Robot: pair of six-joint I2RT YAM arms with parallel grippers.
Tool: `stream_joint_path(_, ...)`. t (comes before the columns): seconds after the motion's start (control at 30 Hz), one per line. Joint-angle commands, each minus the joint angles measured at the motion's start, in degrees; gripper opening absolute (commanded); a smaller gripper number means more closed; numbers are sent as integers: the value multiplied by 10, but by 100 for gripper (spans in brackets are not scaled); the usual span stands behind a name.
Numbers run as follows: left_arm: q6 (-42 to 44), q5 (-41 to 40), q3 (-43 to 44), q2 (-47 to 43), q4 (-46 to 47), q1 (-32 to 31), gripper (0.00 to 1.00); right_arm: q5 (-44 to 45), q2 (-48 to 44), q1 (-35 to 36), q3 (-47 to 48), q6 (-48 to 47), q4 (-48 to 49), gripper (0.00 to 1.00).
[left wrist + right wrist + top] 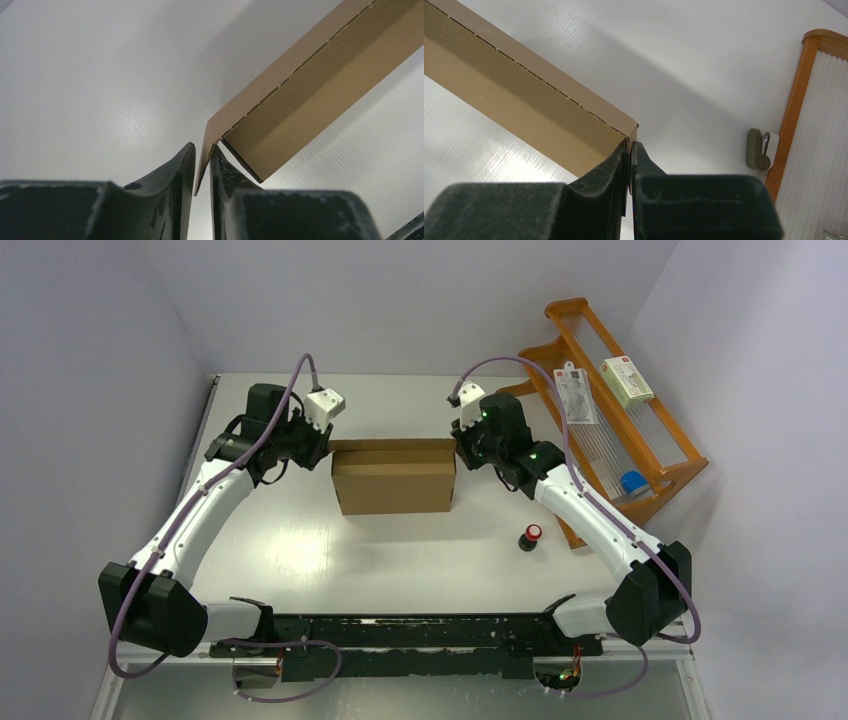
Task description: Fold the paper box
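Observation:
The paper box [393, 477] is plain brown cardboard, folded into a shallow rectangular shape and held up above the white table between my two arms. My left gripper [330, 447] is at its left end. In the left wrist view an end flap of the box [320, 85] slants between the fingers [180, 185] of the left gripper [203, 150] and touches both, with thin slivers of gap beside it. My right gripper [460, 445] is at the box's right end. There the right gripper [630, 146] is pinched on the corner flap of the box [524, 100].
An orange wooden rack [672, 445] leans at the right and holds a white-and-green carton [628, 380], a blister pack [573, 395] and a blue item [632, 482]. A small black object with a red top [530, 536] stands in front of the box. Walls enclose the table on the left and at the back.

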Motion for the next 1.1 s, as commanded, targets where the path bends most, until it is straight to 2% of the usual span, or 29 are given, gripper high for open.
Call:
stream_joint_path(0.0, 2, 40, 11, -4, 10, -1, 20, -9, 2, -5, 16, 6, -7, 7)
stream_joint_path(0.2, -3, 52, 6, -12, 13, -8, 5, -7, -1, -4, 17, 17, -11, 0)
stream_joint_path(0.5, -22, -2, 3, -27, 10, -46, 5, 18, -13, -4, 19, 62, -15, 0)
stream_joint_path(0.77, -70, -39, 9, -19, 1, -49, 5, 54, -9, -3, 34, 135, -39, 0)
stream_joint_path(0.93, -138, -75, 16, -4, -4, -52, 5, 55, -8, 1, 38, 171, -47, 0)
stream_joint_path(1.07, -185, -100, 20, -5, -2, -62, 5, 102, 3, 6, 50, 214, -73, 0)
